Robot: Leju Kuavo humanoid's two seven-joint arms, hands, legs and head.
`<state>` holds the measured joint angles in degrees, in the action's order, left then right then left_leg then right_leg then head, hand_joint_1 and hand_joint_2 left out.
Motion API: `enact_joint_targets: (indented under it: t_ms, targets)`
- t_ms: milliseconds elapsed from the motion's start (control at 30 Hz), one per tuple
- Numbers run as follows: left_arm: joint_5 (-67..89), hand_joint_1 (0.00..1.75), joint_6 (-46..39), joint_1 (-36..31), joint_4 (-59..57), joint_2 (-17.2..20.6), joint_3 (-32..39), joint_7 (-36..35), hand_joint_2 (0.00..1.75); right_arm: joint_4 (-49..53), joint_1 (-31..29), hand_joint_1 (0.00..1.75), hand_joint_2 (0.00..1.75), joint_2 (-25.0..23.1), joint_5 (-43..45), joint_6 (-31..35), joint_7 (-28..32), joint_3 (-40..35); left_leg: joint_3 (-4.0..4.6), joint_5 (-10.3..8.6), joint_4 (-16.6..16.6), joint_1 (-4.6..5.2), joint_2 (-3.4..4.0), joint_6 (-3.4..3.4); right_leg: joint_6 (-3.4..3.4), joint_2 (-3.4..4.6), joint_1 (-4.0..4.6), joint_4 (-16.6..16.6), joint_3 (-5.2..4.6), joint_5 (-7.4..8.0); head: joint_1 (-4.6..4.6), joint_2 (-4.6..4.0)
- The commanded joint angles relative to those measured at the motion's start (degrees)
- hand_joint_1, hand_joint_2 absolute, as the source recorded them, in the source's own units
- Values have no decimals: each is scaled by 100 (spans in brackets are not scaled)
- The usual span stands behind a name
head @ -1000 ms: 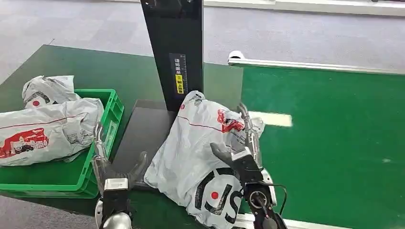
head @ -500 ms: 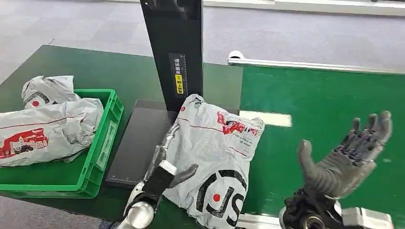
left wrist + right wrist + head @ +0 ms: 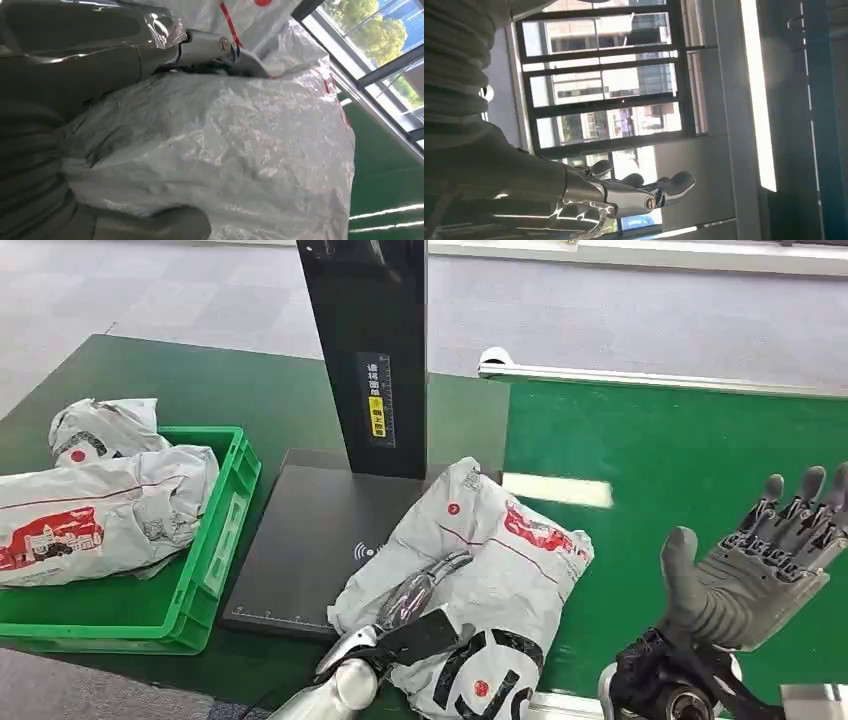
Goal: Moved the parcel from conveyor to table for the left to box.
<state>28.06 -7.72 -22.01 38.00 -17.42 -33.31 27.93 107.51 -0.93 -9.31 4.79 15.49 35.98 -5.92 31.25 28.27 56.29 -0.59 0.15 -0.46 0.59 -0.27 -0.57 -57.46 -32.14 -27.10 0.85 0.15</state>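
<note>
Pressing my left hand (image 3: 415,605) flat onto the parcel (image 3: 490,570), fingers laid over the top w/ the thumb under its near edge in the wrist view, so it looks like a loose hold, not a firm clench. My right hand (image 3: 755,570) is up, fingers spread, holding nothing, well apart from the parcel over the green conveyor (image 3: 680,470). Parcel lies on the table (image 3: 200,390), one corner on the black scanner pad (image 3: 300,540), so the move looks done imo; left to do: boxing it into the green crate (image 3: 225,510), just beside the pad.

black scanner stand (image 3: 365,350) upright on flat base plate (image 3: 310,540) (RFID mark) | grey carpet (image 3: 620,320) beyond
</note>
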Motion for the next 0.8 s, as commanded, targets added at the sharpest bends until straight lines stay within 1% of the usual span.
enact_joint_targets:
  t_ms: [33, 67, 100, 267, 333, 367, 400, 467, 500, 567, 600, 733, 767, 800]
  targets:
    - [6, 145, 80, -249, -1176, -72, -242, -52, 175, -516, -266, 0, 175, -50, 59, -45, -40, 267, -14, -5, -10, 0, 4, 2, -2, 7, 0, 12, 13, 8, 2, 0]
    - [18, 171, 105, -257, -1168, -51, -238, -85, 175, -522, -250, 0, 175, -73, 145, -111, -53, 323, -16, -4, -8, 0, 6, 2, -1, 8, 0, 9, 16, 6, 0, 0]
    - [12, 175, 105, -260, -1177, -26, -215, -99, 175, -556, -261, 0, 175, -84, 171, -127, -66, 364, -15, -9, -14, 1, 8, 2, -2, 11, 0, 14, 16, 13, 0, 0]
    - [-69, 175, -64, -255, -1243, 119, -5, 7, 175, -756, -376, 0, 175, -117, 252, -251, -91, 513, -32, -4, -10, 1, 9, 2, -2, 11, -1, 11, 39, 7, 0, 0]
    - [-245, 175, -226, -243, -1158, 134, 197, 159, 175, -745, -424, 0, 175, -135, 231, -249, -110, 533, -25, -18, -27, 1, 24, 2, -5, 27, 0, 25, 28, 26, 0, 0]
    - [-344, 175, -307, -231, -1076, 134, 303, 247, 175, -743, -452, 0, 175, -133, 211, -248, -143, 535, -36, -7, -15, 2, 14, 2, -3, 16, -2, 12, 42, 11, -2, -2]
    - [-410, 175, -369, -216, -991, 138, 370, 321, 175, -740, -461, 0, 175, -135, 203, -237, -159, 544, -31, -13, -20, 1, 20, 1, -5, 23, -1, 17, 35, 19, 0, 0]
    - [-614, 175, -526, -93, -412, 209, 535, 570, 175, -790, -476, 0, 175, -116, 184, -204, -213, 549, -34, -5, -10, -1, 14, 1, -4, 19, 1, 10, 41, 11, 0, 0]
    - [-626, 175, -477, -40, -209, 259, 517, 461, 175, -812, -472, 0, 175, -116, 183, -189, -213, 552, -35, -3, -7, 0, 12, 1, -3, 16, 1, 6, 41, 8, 0, 0]
    - [-626, 175, -477, -40, -209, 259, 517, 461, 175, -812, -472, 0, 175, -116, 183, -189, -213, 552, -25, -16, -23, 0, 29, 1, -8, 33, 1, 20, 22, 26, 0, -2]
    - [-626, 175, -477, -40, -209, 259, 517, 461, 175, -812, -472, 0, 175, -116, 183, -189, -213, 552, -35, -6, -10, -1, 13, 0, -5, 17, 2, 9, 34, 11, 0, 0]
    - [-621, 175, -466, -5, -177, 261, 491, 413, 175, -803, -463, 0, 175, -116, 182, -186, -213, 546, -31, -9, -14, -2, 17, 2, -4, 22, 3, 13, 24, 13, 0, 0]
    - [-771, 175, -674, 64, 24, 248, 632, 716, 175, -809, -458, 0, 175, -104, 182, -183, -218, 542, -31, -7, -11, -2, 15, 2, -4, 20, 3, 11, 25, 11, 0, 0]
    - [-874, 175, -824, 132, 388, 307, 688, 878, 175, -819, -438, 0, 175, -83, 180, -161, -218, 540, -28, -6, -10, -1, 12, 2, -3, 17, 2, 8, 24, 9, 0, -2]
